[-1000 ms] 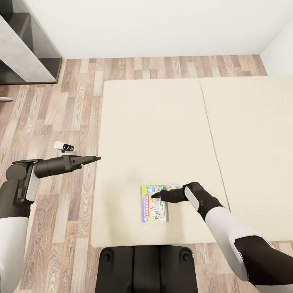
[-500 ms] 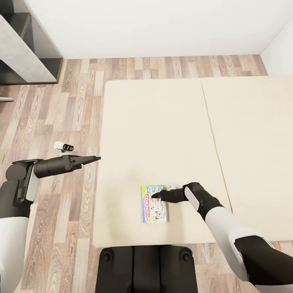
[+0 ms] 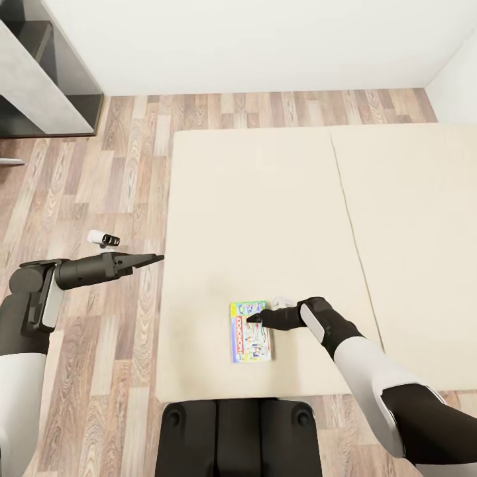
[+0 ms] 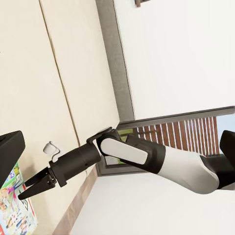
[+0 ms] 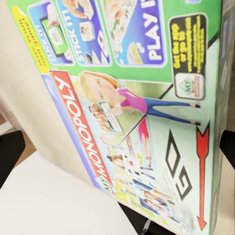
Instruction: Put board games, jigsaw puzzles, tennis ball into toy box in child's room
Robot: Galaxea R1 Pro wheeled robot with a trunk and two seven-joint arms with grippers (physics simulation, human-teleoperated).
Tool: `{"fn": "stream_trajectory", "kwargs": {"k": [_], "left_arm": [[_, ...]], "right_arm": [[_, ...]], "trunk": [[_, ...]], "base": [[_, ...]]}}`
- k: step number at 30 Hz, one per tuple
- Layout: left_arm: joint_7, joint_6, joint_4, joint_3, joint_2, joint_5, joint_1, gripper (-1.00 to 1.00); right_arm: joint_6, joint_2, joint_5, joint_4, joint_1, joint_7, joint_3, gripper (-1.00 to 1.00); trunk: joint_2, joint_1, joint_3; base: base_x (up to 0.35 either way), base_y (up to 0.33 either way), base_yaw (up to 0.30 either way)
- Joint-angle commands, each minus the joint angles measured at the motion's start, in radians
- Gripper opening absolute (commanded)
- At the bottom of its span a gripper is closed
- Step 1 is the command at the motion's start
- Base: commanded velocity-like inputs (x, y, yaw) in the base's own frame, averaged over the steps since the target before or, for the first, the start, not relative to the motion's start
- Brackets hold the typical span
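One board game (image 3: 250, 331), a flat box printed in green, yellow and red, is held above the cream bed (image 3: 265, 218) near its front edge. My right gripper (image 3: 254, 318) holds the game near its far end, pointing left. In the right wrist view the board game (image 5: 132, 98) shows very close, with the dark fingers (image 5: 11, 154) wide apart at both edges. The left wrist view looks across at the right gripper (image 4: 30, 188), beside the board game (image 4: 12, 213). My left gripper (image 3: 151, 259) hangs open and empty over the floor by the bed's left side.
A small white and black camera is mounted on my left wrist. A grey shelf unit (image 3: 40, 79) stands at the back left against the white wall. My dark base (image 3: 238, 437) presses against the bed's front edge.
The mattress has shifted slightly to the right in the picture. The floor shifts with it; both arms and the board game keep their places.
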Motion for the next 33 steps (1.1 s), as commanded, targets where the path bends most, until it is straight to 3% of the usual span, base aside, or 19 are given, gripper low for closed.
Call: {"fn": "stream_trajectory", "kwargs": {"k": [1, 33], "left_arm": [[-0.004, 0.011, 0.000, 0.000, 0.000, 0.000, 0.000, 1.00], [-0.003, 0.011, 0.000, 0.003, 0.000, 0.000, 0.000, 1.00]], "right_arm": [[0.004, -0.001, -0.005, -0.001, 0.000, -0.001, 0.004, 1.00], [-0.029, 0.000, -0.007, -0.002, 0.000, -0.001, 0.004, 1.00]], "trunk": [[-0.002, 0.001, -0.001], [-0.002, 0.001, -0.001]], "base": [[-0.022, 0.035, 0.000], [-0.002, 0.004, 0.019]]}}
